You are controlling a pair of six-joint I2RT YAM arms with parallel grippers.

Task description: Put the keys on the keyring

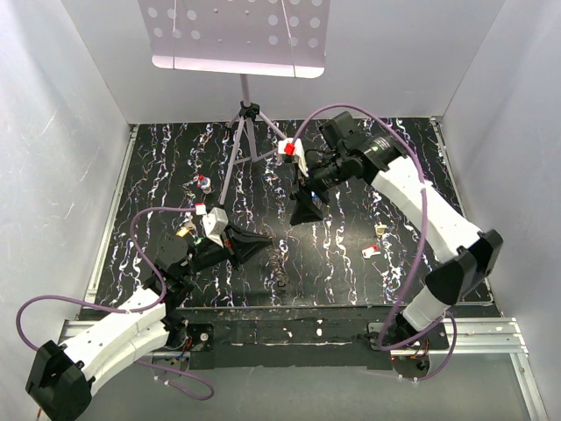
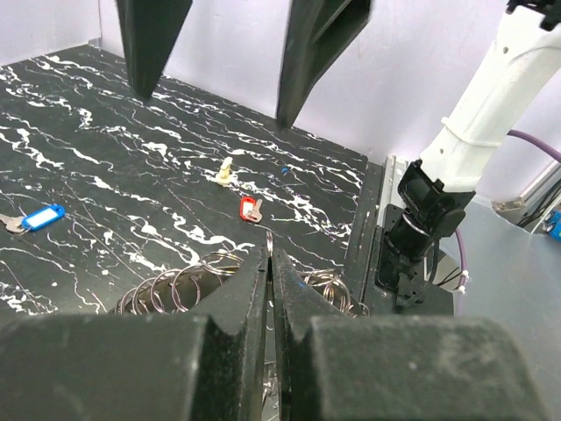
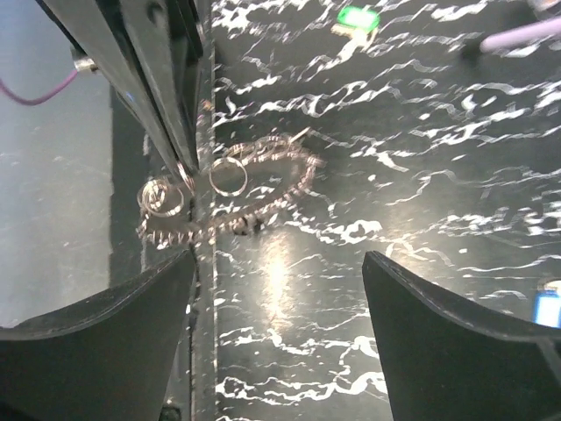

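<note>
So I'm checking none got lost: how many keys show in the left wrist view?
3. A blue key at the far left, a cream key mid-table, a red key just nearer than it. More may be hidden behind the left end effector.

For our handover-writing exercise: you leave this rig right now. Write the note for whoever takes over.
Left hand: shut, apparently pinching the rim of the keyring.
Right hand: open, empty, above the keyring.
Keys: loose on the table: red key, cream key, blue key, green key.
Done: ring seemingly gripped; no key visible on it.
Left: pick up each key and put it on the ring.
</note>
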